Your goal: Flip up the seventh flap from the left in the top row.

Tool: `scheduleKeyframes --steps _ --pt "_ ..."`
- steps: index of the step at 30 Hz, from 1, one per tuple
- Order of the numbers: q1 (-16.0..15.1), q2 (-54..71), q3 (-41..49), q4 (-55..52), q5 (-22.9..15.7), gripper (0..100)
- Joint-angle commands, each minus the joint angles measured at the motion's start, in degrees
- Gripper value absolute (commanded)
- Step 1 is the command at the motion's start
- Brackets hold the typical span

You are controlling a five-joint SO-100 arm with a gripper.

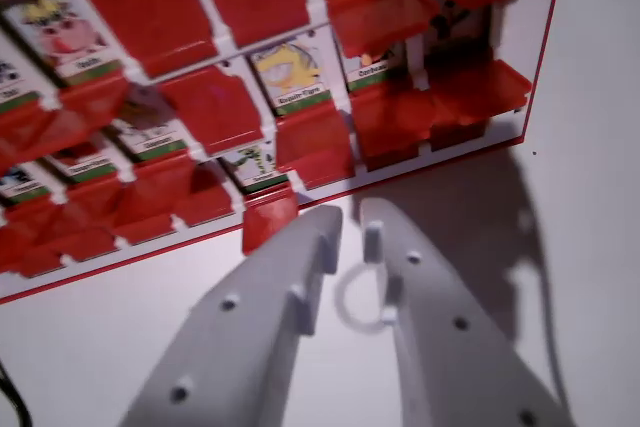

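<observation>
White gripper (352, 232) hovering just short of a red flap board (440, 162), fingers parted and gripping nothing.

The board is running off the top and left edges, so its rows are showing only in part and the seventh top-row flap cannot be picked out; some card print is legible. Ahead of the fingertips, one lowered red flap (268, 217) is lying nearest, beside the left finger (300, 257). Farther ahead, a yellow picture card (290, 72) is standing exposed among glossy, flat red plastic flaps. The matte white fingers are showing screw holes, casting shadow on the pale table (590, 247).
</observation>
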Motion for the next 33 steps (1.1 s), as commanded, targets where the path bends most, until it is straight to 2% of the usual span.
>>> scheduleKeyframes --steps 1,17,33 --pt "0.0 -0.6 -7.6 -1.8 0.5 2" --pt "1.2 -12.2 -14.5 -9.8 0.4 2" --pt "0.8 -17.7 -18.4 -14.9 0.4 2"
